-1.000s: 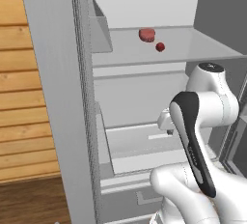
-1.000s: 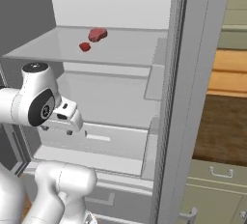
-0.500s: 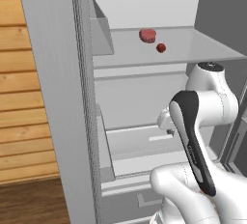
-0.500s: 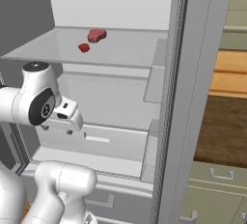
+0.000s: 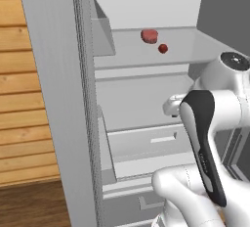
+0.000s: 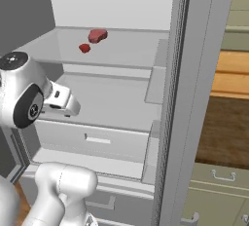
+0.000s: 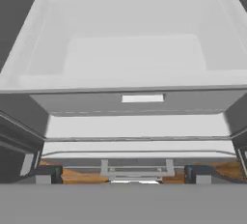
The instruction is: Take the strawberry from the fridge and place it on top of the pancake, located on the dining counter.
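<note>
While the fridge [image 5: 63, 99] stands with its door open, the gripper [image 7: 123, 175] hangs low by the inside drawer [image 7: 140, 97], spread wide and holding nothing. Up on the grey shelf [image 6: 126, 49] sits the strawberry [image 6: 84, 48], too small and round to show which way it points, just beside a bigger red lump [image 6: 97, 35].
</note>
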